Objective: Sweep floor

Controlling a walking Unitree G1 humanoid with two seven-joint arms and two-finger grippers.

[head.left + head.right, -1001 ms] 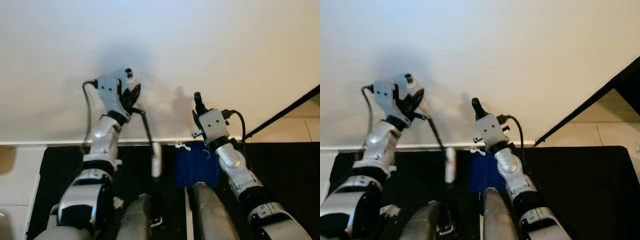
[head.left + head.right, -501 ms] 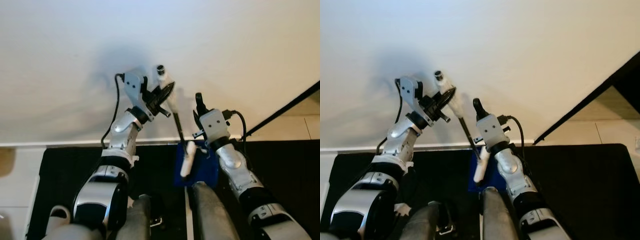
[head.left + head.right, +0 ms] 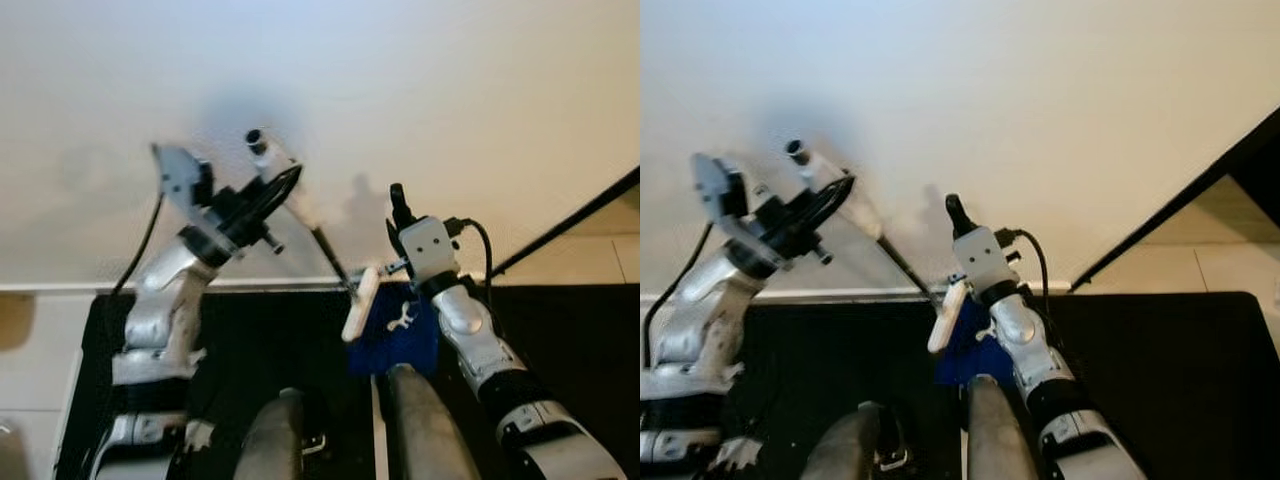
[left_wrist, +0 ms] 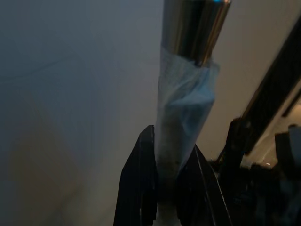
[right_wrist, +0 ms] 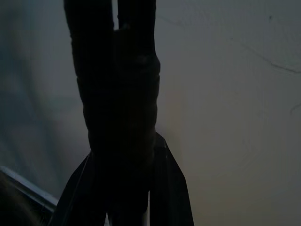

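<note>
- The broom handle [image 3: 300, 215] is a slim rod, white-wrapped near its upper end with a bare metal tip, dark lower down. It slants across the pale wall from upper left down to the right.
- A short white piece [image 3: 359, 303] sits on its lower part, tilted, just above the blue dustpan [image 3: 398, 330] on the dark floor.

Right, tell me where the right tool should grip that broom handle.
Grip the broom handle on its bare black shaft, between the left tool, clamped on the white-wrapped top, and the white broom head lower down. Bring the right tool in from the robot's right, fingers across the shaft: it slants down toward that side.
</note>
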